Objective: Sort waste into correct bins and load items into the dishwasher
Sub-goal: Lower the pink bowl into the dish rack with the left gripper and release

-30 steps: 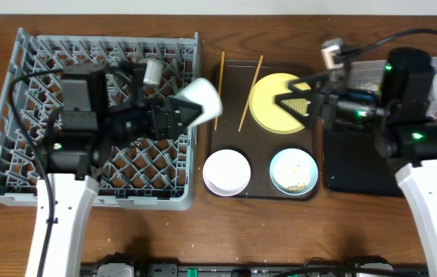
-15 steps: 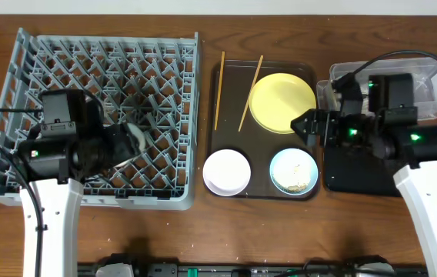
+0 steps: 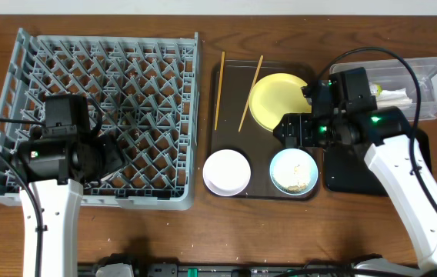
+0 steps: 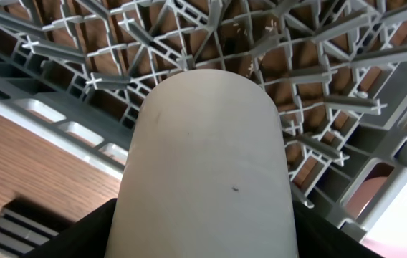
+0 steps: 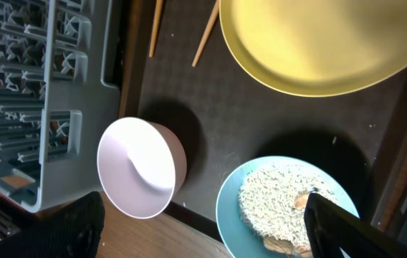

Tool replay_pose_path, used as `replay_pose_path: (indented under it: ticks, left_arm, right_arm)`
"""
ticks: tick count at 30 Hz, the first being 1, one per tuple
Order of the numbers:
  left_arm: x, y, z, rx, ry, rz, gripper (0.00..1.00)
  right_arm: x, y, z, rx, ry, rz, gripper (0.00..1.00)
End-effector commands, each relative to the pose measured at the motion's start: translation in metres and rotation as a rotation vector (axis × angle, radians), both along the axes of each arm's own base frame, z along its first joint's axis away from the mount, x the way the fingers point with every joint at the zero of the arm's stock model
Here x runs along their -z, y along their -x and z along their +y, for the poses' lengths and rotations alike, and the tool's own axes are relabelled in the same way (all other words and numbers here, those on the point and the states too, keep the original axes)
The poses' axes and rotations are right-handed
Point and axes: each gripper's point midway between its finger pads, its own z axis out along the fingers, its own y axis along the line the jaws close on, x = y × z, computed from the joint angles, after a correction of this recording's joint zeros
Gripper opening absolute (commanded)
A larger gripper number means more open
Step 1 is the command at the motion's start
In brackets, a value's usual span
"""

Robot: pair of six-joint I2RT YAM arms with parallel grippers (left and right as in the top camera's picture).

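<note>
Logged blue bowl (image 3: 293, 171) at near right corner of brown tray (image 3: 254, 143), mid-table toward right edge, crumbs (image 5: 275, 197) heaped inside. Placed it just nearward of right claw (image 3: 289, 132), toward near edge and almost under it. Round, so no long axis to line up with. Read right claw as spread wide and empty, fingers (image 5: 46, 233) at either lower corner of wrist view. Judged left claw slightly nearer than right. Next move likely a drop onto bowl rim, then a tip into a bin. Marked black tray (image 3: 357, 173) just right of blue bowl, and tub (image 3: 434, 77) beyond it at far right corner. Noted a white scrap (image 3: 394, 98) inside tub, likely napkin.

Located left claw (image 3: 109, 158) above rack (image 3: 18, 69) by left edge, pressed on either side of a pale cup (image 4: 203, 165). Could not tell cup's tilt.

Counted:
- 1 plate (image 3: 276, 100), farward of right claw
- 2 bowls, blue bowl and white bowl (image 3: 226, 171), side by side along near rim of brown tray
- 2 chopsticks (image 3: 218, 91), left of plate, long axes running far edge to near edge
- 1 cup
- 1 rack
- 2 bins (black tray, tub)
</note>
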Motion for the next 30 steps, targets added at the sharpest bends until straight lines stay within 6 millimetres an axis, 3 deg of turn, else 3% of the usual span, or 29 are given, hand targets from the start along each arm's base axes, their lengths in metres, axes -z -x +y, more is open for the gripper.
replay_pose_path:
  ticks: [1, 9, 17, 22, 24, 26, 30]
  left_arm:
    - [0.011, 0.005, 0.002, -0.025, 0.001, 0.024, 0.49]
    - [0.043, 0.002, 0.002, -0.05, 0.013, 0.082, 0.5]
    - [0.056, -0.001, 0.001, -0.079, 0.036, 0.127, 0.63]
    - [0.058, -0.003, -0.005, -0.079, 0.071, 0.134, 0.7]
    - [0.058, -0.004, -0.01, -0.073, 0.097, 0.13, 0.76]
    - [0.056, -0.005, -0.011, -0.071, 0.104, 0.124, 0.92]
    - [0.044, -0.013, -0.01, -0.05, 0.1, 0.09, 0.93]
  right_arm:
    - [0.0, -0.003, 0.003, 0.006, 0.0, -0.003, 0.87]
    - [-0.001, -0.004, 0.003, 0.004, -0.002, -0.009, 0.87]
    - [-0.001, -0.004, 0.003, 0.004, -0.002, -0.007, 0.88]
    - [-0.001, -0.004, 0.003, 0.004, -0.001, -0.007, 0.88]
    - [-0.001, -0.004, 0.003, 0.004, -0.001, -0.006, 0.88]
    - [0.0, -0.003, 0.003, 0.004, 0.0, -0.002, 0.89]
    - [0.001, -0.001, 0.002, 0.004, 0.003, 0.007, 0.9]
